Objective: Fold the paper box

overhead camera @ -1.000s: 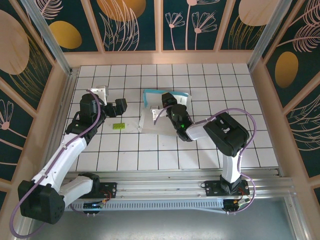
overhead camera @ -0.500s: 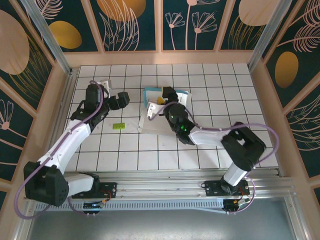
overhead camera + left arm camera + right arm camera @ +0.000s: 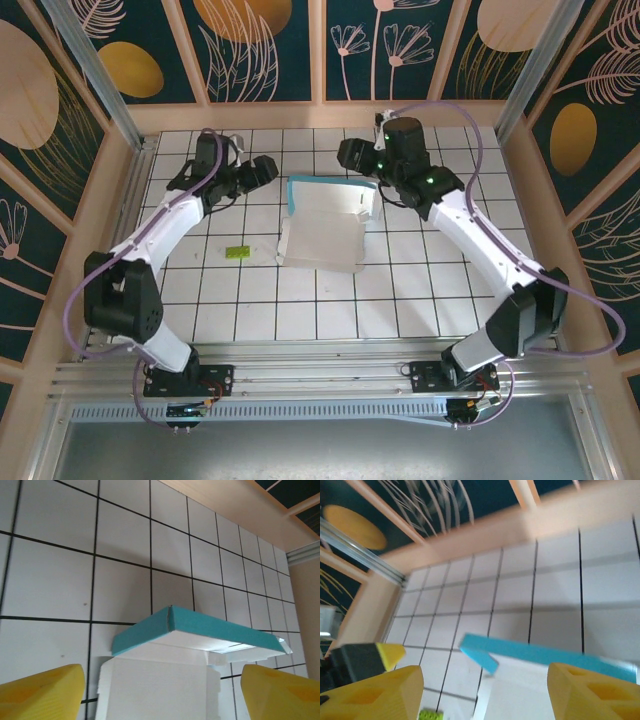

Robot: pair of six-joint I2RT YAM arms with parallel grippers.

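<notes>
The paper box point(image 3: 322, 228) lies partly folded on the tiled table point(image 3: 420, 290), its teal far wall raised. The left gripper point(image 3: 266, 170) hangs near that wall's left end and the right gripper point(image 3: 347, 155) just beyond it. A lime-green block point(image 3: 237, 252) sits left of the box.

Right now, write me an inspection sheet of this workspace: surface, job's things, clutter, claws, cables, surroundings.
Surface: white tiled table, dark grid lines.
Job's things: paper box partly folded, white side up, teal flap raised along its far edge.
Clutter: lime-green block left of the box, apart from it.
Claws: left claw and right claw open and empty, at the box's far corners.
Cables: purple cables loop along both arms.
Surroundings: patterned panel walls; metal rail at the near edge.
</notes>
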